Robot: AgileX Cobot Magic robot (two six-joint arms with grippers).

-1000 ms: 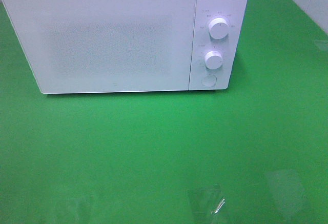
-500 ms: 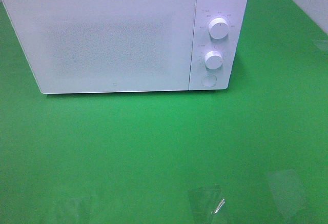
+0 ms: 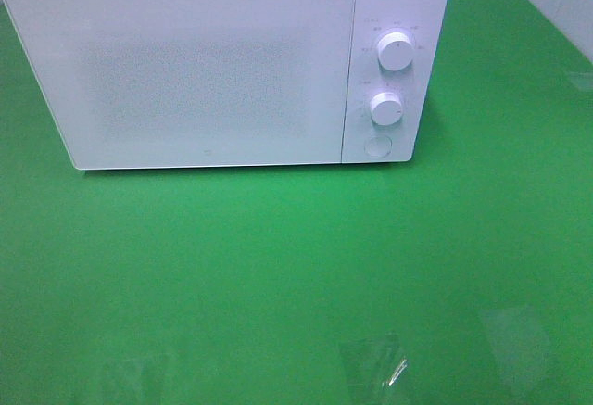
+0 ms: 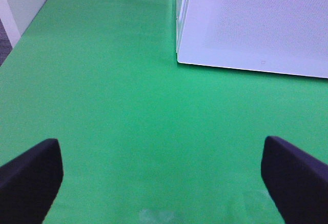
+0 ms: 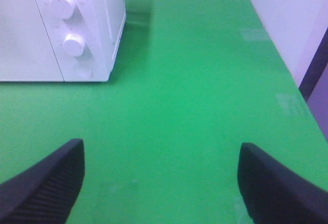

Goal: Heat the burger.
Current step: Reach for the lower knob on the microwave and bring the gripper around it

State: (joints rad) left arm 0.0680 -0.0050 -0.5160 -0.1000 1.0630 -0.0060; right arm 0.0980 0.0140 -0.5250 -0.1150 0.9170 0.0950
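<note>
Exterior high: closed white microwave (image 3: 222, 67)

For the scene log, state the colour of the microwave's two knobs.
White knobs, matching the microwave body; clearest in the exterior high view.

One white microwave (image 3: 204, 71) is counted on one green table (image 3: 278, 266). Two dials are counted on its panel, the upper knob (image 3: 396, 52) and the lower knob (image 3: 386, 108), plus one round button (image 3: 376, 146). Two grippers are seen: left gripper (image 4: 161, 180), right gripper (image 5: 161, 175).
</note>
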